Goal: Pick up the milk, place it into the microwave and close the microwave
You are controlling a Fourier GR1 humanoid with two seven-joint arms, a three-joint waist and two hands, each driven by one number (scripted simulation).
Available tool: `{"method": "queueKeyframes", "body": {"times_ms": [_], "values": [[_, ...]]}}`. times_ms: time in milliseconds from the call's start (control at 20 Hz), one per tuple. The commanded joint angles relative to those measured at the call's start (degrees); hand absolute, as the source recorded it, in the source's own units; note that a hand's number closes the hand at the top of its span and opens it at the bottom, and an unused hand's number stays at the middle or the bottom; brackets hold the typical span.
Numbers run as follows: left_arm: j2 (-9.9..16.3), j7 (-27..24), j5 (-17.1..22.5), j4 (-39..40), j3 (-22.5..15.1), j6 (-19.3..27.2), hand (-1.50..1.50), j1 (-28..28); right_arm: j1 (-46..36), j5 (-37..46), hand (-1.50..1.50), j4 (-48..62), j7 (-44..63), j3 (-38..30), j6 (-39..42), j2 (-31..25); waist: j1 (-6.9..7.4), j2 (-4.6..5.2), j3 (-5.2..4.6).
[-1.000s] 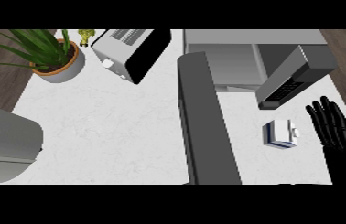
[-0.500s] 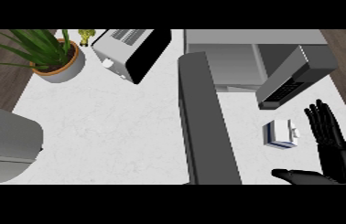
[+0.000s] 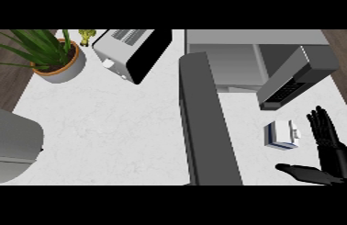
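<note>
Milk [image 3: 282, 135] lies on the white counter [image 3: 122, 127], in front of the microwave [image 3: 234, 63], whose door [image 3: 296, 77] stands open. The carton is not yet lifted, so, as I judge it, nothing of the task is done: the pick-up, the placing inside and the closing of the door all remain. The right hand [image 3: 327, 143] is just beside the carton on its right, fingers straight and spread, thumb stretched below the carton; it holds nothing and I cannot tell if it touches the carton. The left hand does not show. A toaster [image 3: 129, 52] and a potted plant [image 3: 51, 56] stand close together at the left.
</note>
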Motion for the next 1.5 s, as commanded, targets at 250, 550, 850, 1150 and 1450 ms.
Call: {"method": "queueKeyframes", "body": {"times_ms": [250, 550, 850, 1150, 1450], "values": [[0.21, -1.11, 5.82, -1.76, 5.59, -5.51, -1.5, 4.42, -4.22, 1.1, -1.5, 16.09, -10.57, -1.51, 2.2, -3.49, 0.28, -0.06, 0.0], [-0.37, 2.25, 2.64, -4.56, 0.21, -0.84, -1.5, 2.92, -12.34, 5.14, -1.5, 35.35, -21.86, -2.31, -1.05, -6.14, 0.52, 0.07, 0.06], [-0.39, 4.83, 3.13, -2.18, 3.4, -1.14, -1.5, -2.74, -19.74, 6.58, -1.5, 49.31, -28.48, -3.54, -2.84, -9.49, 0.65, 0.27, 0.12], [-0.4, -1.94, 4.66, 2.39, 4.86, -6.68, -1.5, 2.52, -23.69, 7.58, -1.5, 55.91, -31.18, -2.96, -5.97, -7.8, 0.93, 0.17, 0.08], [-0.4, -1.98, 2.72, 3.02, 4.45, -4.94, -1.5, -0.29, -23.63, 8.99, 1.5, 56.62, -37.29, -1.14, -1.98, -8.19, 0.93, 0.37, 0.17]]}}
